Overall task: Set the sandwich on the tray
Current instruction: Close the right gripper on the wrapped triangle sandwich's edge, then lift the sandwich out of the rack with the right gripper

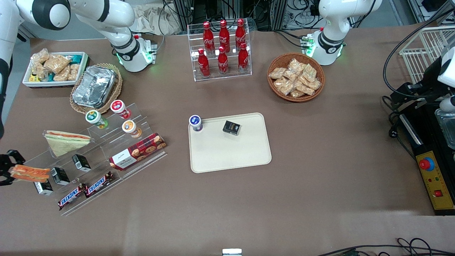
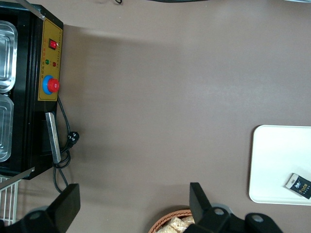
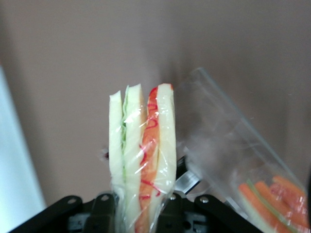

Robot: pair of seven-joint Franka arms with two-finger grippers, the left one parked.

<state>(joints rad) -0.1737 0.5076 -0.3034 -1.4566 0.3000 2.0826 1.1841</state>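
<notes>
The gripper (image 1: 9, 170) hangs at the working arm's end of the worktop, fingers clenched on the sandwich (image 1: 30, 173) — well apart from the tray (image 1: 231, 156), which lies toward the parked arm. The wrist view shows the sandwich (image 3: 143, 165) standing edge-up between the fingers.

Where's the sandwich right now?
The sandwich is clamped in the gripper at the working arm's end of the table, beside the acrylic display stand, far from the tray.
</notes>
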